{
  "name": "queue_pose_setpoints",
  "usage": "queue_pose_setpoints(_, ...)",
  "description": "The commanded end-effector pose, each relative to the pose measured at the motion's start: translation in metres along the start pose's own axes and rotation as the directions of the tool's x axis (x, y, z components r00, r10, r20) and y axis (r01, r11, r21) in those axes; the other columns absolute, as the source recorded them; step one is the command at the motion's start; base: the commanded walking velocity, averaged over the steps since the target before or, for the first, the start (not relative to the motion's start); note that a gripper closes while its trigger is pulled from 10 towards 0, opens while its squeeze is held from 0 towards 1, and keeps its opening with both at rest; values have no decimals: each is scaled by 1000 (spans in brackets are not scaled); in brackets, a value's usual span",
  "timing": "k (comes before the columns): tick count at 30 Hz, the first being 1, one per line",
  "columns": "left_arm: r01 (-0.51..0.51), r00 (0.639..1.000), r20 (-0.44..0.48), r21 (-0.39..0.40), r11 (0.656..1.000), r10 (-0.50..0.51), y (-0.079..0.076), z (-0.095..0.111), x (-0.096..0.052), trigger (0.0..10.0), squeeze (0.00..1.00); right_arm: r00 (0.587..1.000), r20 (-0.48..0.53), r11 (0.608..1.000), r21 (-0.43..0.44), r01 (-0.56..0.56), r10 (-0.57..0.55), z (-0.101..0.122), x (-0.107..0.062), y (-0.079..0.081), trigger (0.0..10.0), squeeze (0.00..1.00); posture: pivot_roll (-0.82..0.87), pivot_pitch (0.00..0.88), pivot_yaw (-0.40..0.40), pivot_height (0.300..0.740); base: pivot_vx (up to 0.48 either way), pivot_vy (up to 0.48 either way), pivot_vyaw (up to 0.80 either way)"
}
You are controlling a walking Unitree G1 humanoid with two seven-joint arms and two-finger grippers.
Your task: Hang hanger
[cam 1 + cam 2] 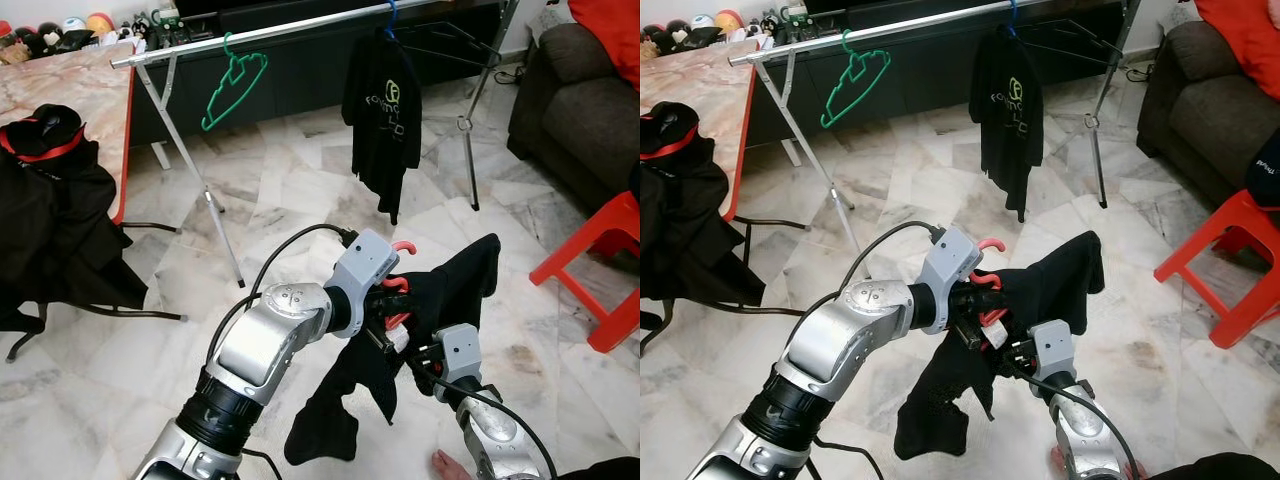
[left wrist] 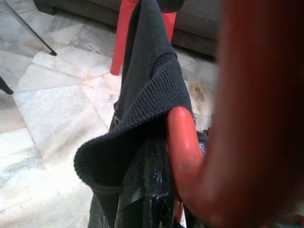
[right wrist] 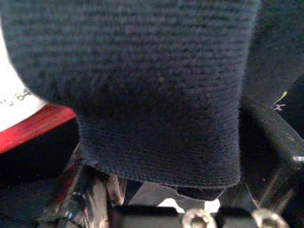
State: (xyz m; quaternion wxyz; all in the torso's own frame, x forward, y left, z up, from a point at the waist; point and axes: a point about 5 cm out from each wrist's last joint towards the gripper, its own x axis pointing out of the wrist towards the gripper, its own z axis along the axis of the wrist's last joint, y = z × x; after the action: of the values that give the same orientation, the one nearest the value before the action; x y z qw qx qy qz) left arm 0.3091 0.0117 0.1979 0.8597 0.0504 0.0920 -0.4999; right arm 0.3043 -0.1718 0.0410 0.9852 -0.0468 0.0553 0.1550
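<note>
Both grippers meet at a red hanger (image 1: 398, 285) draped with a black garment (image 1: 440, 300), held low over the marble floor (image 1: 300, 200), well short of the drying rack.

The left gripper (image 1: 388, 300) has its jaws clamped on the red hanger near the hook; the right gripper (image 1: 425, 362) sits just below, buried in cloth, and whether its jaws are apart or together cannot be told. Ahead, the rack's metal rail (image 1: 300, 28) carries an empty green hanger (image 1: 232, 92) and a black T-shirt (image 1: 382, 110) on a blue hanger. A worktop (image 1: 70, 85) with dark clothes stands to the left; a grey sofa (image 1: 575, 110) and red stool (image 1: 600, 270) to the right.
</note>
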Motion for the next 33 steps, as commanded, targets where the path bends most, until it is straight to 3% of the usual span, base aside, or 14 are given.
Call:
queue_pose_setpoints(1, 17, 999, 27, 25, 1000, -18, -3, 9, -2, 10000, 0, 1000, -5, 1000, 17, -4, 4, -1, 1, 3, 0, 0, 23, 179, 44, 740, 0, 0, 0)
queue_pose_setpoints(20, -13, 1000, -10, 28, 1000, 13, 2, 2, -4, 10000, 0, 996, 46, 997, 14, 80, -80, 4, -7, -16, 0, 0, 19, 182, 44, 740, 0, 0, 0)
queue_pose_setpoints(33, -36, 999, -31, 27, 999, 37, 6, -2, -6, 10000, 0, 964, 138, 973, -5, 230, -227, 24, -14, -51, 0, 0, 18, 188, 41, 740, 0, 0, 0)
